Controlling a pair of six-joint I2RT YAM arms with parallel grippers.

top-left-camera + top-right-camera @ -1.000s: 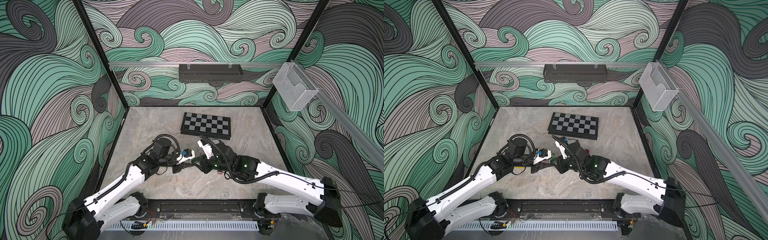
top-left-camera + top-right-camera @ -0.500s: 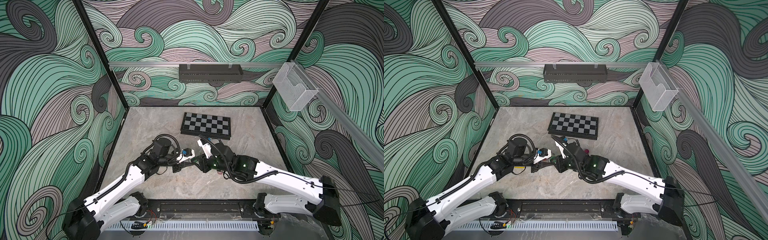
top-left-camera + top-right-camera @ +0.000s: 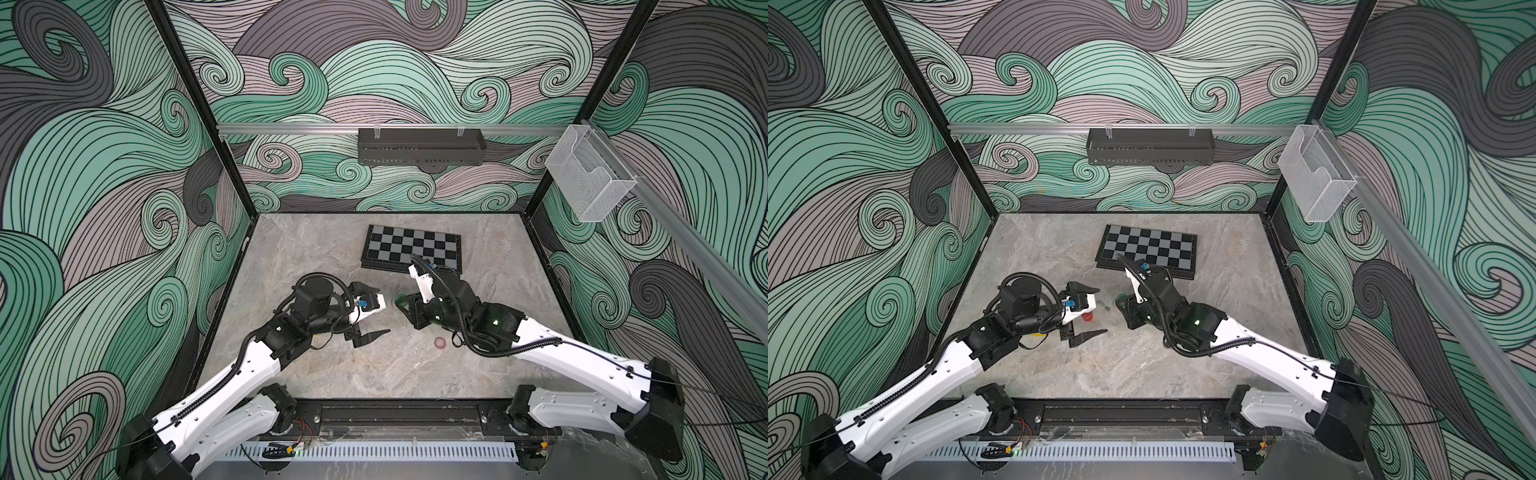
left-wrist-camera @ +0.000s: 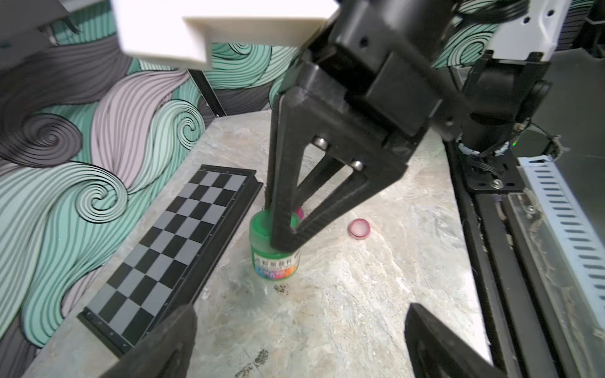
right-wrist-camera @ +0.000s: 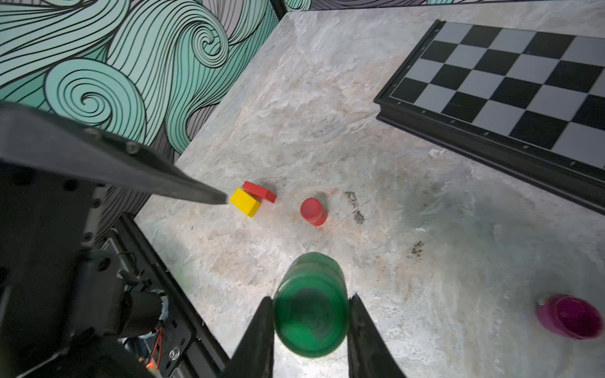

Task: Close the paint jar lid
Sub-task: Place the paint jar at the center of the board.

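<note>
Springing the left fingers [image 3: 372, 336] wide apart from the tight pinch of a second ago and clear of the green paint jar [image 4: 276, 258], leaving it upright in the air, clamped between the right fingers [image 5: 258, 340], its lid [image 5: 311, 311] apparently seated, so probably closed.

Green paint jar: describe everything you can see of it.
The green plastic paint jar is held upright in the air above the grey marbled tabletop, in front of the black-and-grey chessboard. A round green lid sits on top; its tightness cannot be told. A white label with a rainbow band wraps its lower body. The right gripper has its jaws shut on its sides; the open left gripper is clear of it.
</note>
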